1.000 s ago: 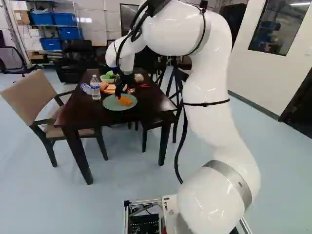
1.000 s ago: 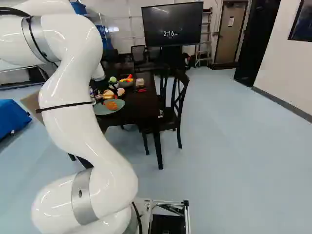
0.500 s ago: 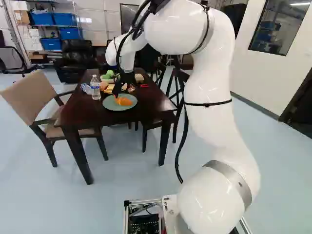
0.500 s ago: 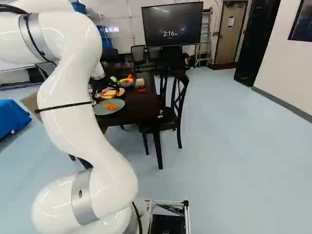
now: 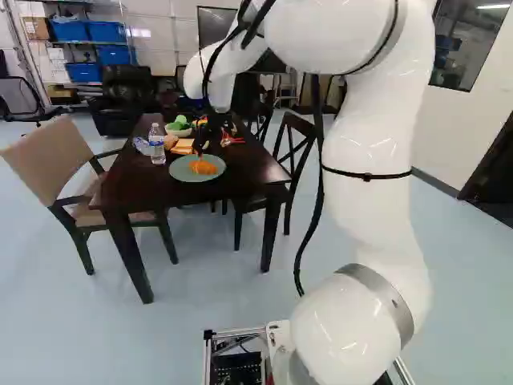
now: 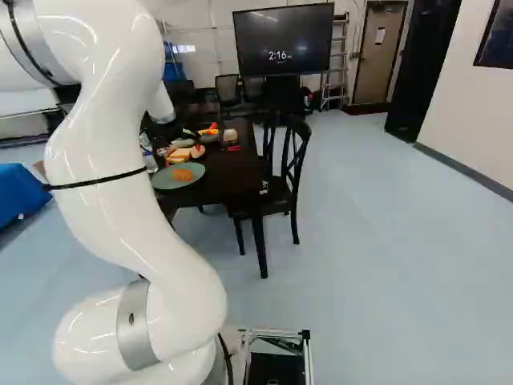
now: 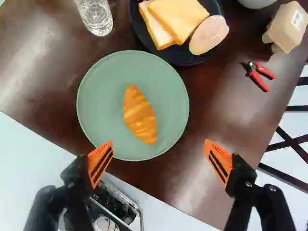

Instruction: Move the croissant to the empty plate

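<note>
the gripper (image 5: 199, 149) has shifted right; the croissant (image 7: 139, 115) stays on the plate (image 7: 96, 106).

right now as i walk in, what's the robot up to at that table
The robot arm holds its open pincer over the table, gripping nothing. The croissant lies on the green plate, with nothing else on it, so the move looks done. Beyond it, a dark plate holds bread slices and a round pinkish slice.
</note>
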Controlling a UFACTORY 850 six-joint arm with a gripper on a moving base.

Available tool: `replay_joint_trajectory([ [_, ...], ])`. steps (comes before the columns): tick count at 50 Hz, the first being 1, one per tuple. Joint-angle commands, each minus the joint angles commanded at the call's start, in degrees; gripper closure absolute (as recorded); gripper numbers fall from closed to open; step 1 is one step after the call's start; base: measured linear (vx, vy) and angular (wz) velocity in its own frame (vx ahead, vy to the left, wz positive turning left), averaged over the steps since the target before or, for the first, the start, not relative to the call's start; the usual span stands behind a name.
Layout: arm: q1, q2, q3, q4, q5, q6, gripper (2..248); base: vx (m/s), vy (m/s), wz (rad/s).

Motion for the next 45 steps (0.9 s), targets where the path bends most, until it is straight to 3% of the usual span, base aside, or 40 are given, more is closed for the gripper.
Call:
replay_joint_trajectory([
  [16,-2.27,5.06,3.67,0.0,0.0,0.0,3,0.0,0.0,0.0],
  [45,-6.88,9.76,9.19,0.0,0.0,0.0,3,0.0,0.0,0.0],
])
